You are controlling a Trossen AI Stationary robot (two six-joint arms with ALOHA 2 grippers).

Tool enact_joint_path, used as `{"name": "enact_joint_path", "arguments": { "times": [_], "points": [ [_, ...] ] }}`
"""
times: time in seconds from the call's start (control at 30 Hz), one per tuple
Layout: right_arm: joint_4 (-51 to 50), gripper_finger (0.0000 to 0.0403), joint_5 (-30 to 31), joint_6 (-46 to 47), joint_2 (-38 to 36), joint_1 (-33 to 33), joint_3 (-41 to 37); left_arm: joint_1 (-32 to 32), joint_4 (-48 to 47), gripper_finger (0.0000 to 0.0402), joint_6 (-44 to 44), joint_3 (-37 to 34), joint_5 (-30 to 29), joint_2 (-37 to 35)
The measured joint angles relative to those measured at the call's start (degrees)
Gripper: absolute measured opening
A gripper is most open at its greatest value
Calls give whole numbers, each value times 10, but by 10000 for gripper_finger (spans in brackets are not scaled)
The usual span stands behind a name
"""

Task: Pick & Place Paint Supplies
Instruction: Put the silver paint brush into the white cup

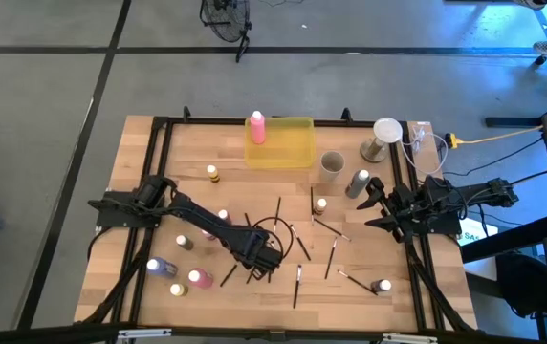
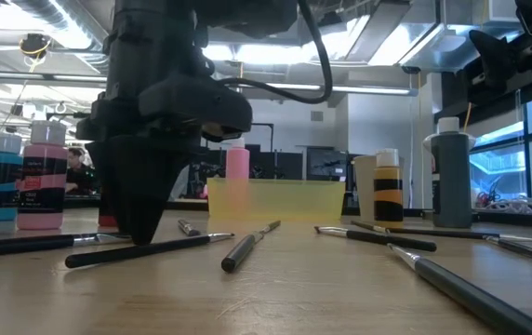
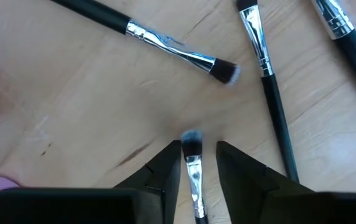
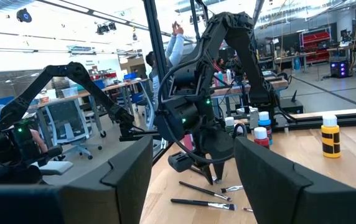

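Paintbrush (image 3: 193,163): dark handle, silver ferrule, pale-blue bristle tip, flat on table (image 1: 140,162) mid-front, between left gripper (image 3: 198,163) fingers; grip not confirmable. Right gripper (image 1: 381,204) parked at table's right edge, jaws apart, empty.

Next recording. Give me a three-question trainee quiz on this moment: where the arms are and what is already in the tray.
1. True or false: the left gripper is down at the table with a paintbrush between its fingers.
2. What stands inside the yellow tray? A) a pink bottle B) a grey bottle C) a paintbrush
3. Fill in: the right gripper waits near the table's ____ edge, its jaws apart and empty.

Key: 1 true, as the left wrist view shows the brush's tip poking out between the two fingers, which have not visibly clamped it. 2 A, the pink bottle stands in the tray's left end. 3 right.
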Motion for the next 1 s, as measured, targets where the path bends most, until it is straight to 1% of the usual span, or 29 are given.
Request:
{"name": "enact_joint_path", "arguments": {
  "times": [0.37,0.43,0.53,0.83,1.0],
  "points": [
    [1,228,0,0,0,0,0,0,5,20,17,0,-1,0],
    [1,228,0,0,0,0,0,0,3,10,24,0,-11,0],
    [0,228,0,0,0,0,0,1,2,4,32,0,-13,0],
    [0,228,0,0,0,0,0,1,0,2,38,1,-7,0],
    [0,228,0,0,0,0,0,0,-10,2,51,28,-8,4]
  ]
}}
